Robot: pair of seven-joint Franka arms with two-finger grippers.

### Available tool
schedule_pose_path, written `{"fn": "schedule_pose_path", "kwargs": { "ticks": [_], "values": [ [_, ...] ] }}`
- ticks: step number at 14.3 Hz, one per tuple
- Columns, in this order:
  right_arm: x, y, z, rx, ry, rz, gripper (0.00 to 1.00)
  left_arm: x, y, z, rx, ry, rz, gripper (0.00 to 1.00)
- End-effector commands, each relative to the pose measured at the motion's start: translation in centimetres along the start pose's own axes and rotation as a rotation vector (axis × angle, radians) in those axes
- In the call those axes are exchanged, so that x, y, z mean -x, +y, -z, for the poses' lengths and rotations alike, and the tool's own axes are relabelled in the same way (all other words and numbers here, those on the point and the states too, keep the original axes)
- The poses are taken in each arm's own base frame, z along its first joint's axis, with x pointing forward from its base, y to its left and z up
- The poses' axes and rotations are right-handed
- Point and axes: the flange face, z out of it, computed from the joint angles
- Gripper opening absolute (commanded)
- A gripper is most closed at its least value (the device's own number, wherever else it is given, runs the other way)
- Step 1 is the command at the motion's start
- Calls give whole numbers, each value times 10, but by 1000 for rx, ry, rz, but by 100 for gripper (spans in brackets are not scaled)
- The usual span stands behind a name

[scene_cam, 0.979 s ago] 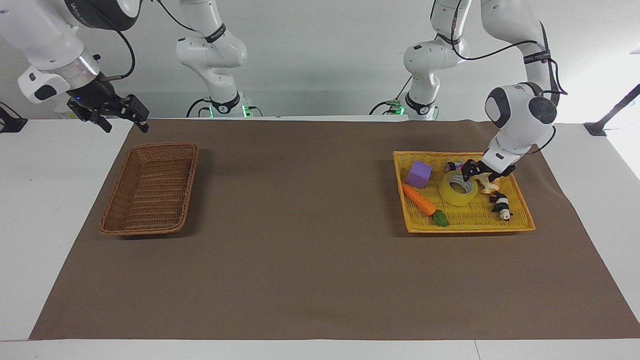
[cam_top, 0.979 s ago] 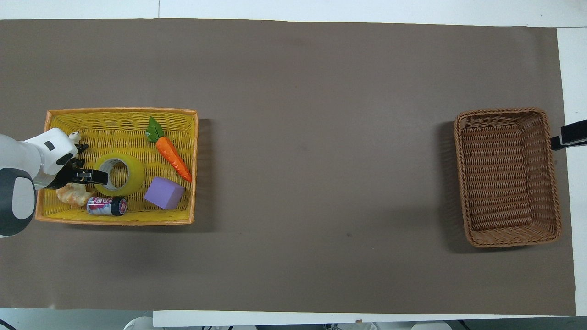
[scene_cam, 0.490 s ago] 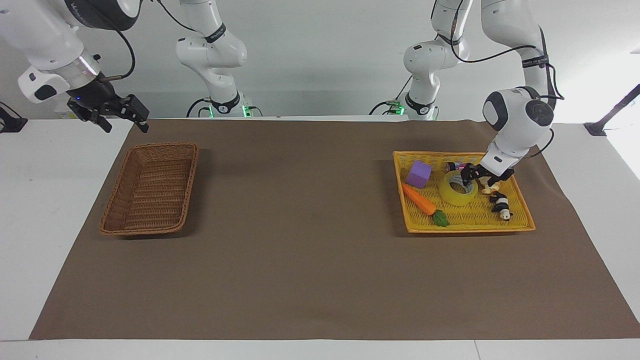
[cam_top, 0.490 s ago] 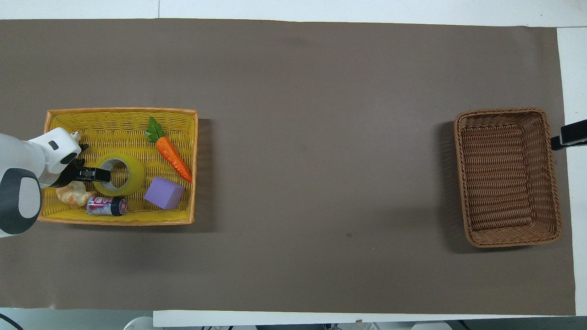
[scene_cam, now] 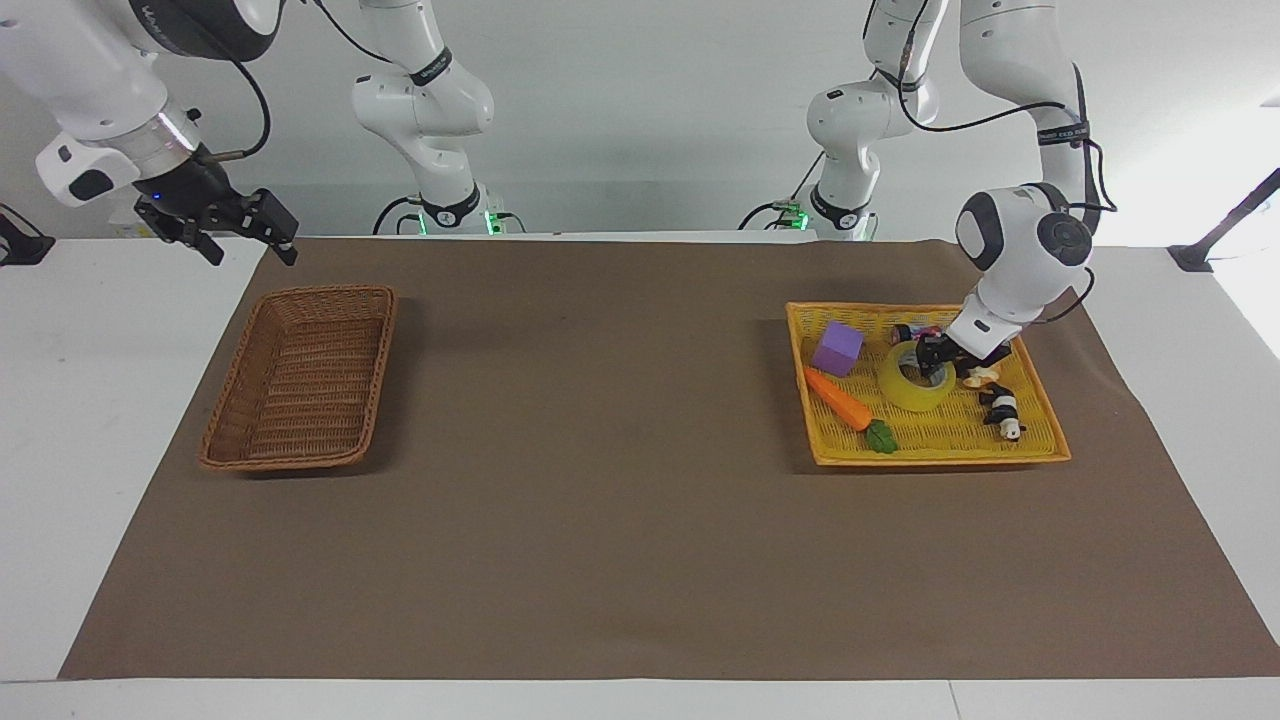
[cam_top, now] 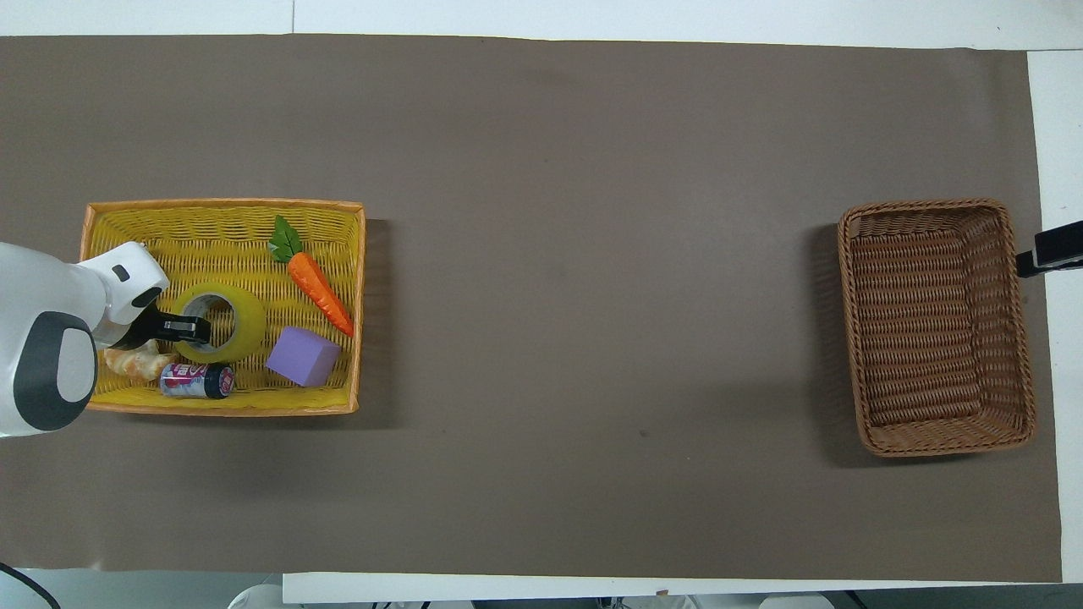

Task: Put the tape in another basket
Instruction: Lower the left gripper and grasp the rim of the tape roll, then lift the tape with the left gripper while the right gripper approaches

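Observation:
The tape (scene_cam: 913,379), a yellow translucent roll, lies flat in the bright yellow-orange basket (scene_cam: 935,447) at the left arm's end of the table; it also shows in the overhead view (cam_top: 224,320). My left gripper (scene_cam: 938,356) is down at the roll's rim, on the side away from the purple cube, and reaches over the edge of its hole (cam_top: 182,328). The dark brown wicker basket (scene_cam: 300,375) stands at the right arm's end with nothing in it (cam_top: 935,326). My right gripper (scene_cam: 222,227) waits, open, in the air beside that basket's corner.
The yellow-orange basket also holds a purple cube (scene_cam: 837,348), a toy carrot (scene_cam: 845,403), a small can (cam_top: 196,380), a ginger-like piece (cam_top: 135,362) and a black-and-white toy (scene_cam: 1003,411). A brown mat (scene_cam: 600,480) covers the table.
My left gripper has shifted a little toward the tape's hole and has come down. The tape has stayed in place. The right arm has not moved.

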Motion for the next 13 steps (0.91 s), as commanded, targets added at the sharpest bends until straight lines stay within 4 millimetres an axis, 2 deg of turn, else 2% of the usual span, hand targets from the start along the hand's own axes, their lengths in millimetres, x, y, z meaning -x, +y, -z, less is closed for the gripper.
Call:
{"fn": "schedule_pose_path", "kwargs": {
  "ticks": [1, 2, 3, 5, 7, 10, 11, 13],
  "values": [
    [5, -1, 0, -18, 3, 8, 99, 5, 2, -8, -1, 2, 6, 41],
    [5, -1, 0, -18, 3, 8, 99, 4, 2, -9, -1, 4, 9, 41],
    [4, -1, 0, -18, 1, 8, 99, 4, 2, -11, 1, -2, 12, 35],
    [5, -1, 0, -18, 3, 8, 99, 2, -1, -9, 3, -10, 15, 0],
    [5, -1, 0, -18, 3, 8, 99, -10, -4, 13, 2, -7, 16, 0],
    [5, -1, 0, -18, 3, 8, 99, -37, -7, 79, 3, -19, 14, 0],
    [5, -1, 0, -18, 3, 8, 99, -46, -6, 93, 12, -22, 16, 0],
    [5, -1, 0, -18, 3, 6, 99, -59, 25, 120, 32, -20, 58, 0]
  ]
}}
